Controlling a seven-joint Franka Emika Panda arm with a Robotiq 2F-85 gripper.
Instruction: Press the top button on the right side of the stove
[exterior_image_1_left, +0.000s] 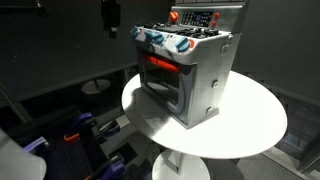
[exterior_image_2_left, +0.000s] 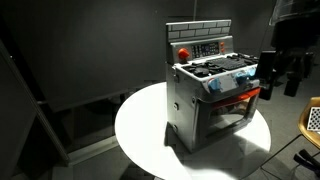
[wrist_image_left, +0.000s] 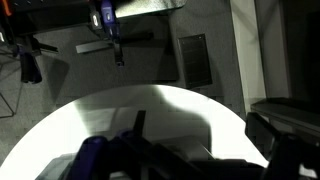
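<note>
The silver-grey toy stove (exterior_image_1_left: 195, 75) stands on a round white table (exterior_image_1_left: 260, 130). It has a glass oven door glowing red, blue-and-red knobs along the top front and a grey back panel. It shows in both exterior views (exterior_image_2_left: 205, 100). My gripper (exterior_image_2_left: 276, 78) hangs in the air in front of the knob side, apart from the stove, and its fingers look spread with nothing between them. It is a dark shape at the top of an exterior view (exterior_image_1_left: 108, 20). In the wrist view the stove (wrist_image_left: 130, 160) is a dark blur at the bottom edge. The buttons are too small to make out.
The table (exterior_image_2_left: 140, 130) stands on a single pedestal over a dark floor. Blue and dark equipment (exterior_image_1_left: 75, 130) lies on the floor beside it. A tripod stand with a blue part (wrist_image_left: 110, 25) stands beyond the table (wrist_image_left: 180, 110). A yellowish object (exterior_image_2_left: 313, 120) sits at the frame edge.
</note>
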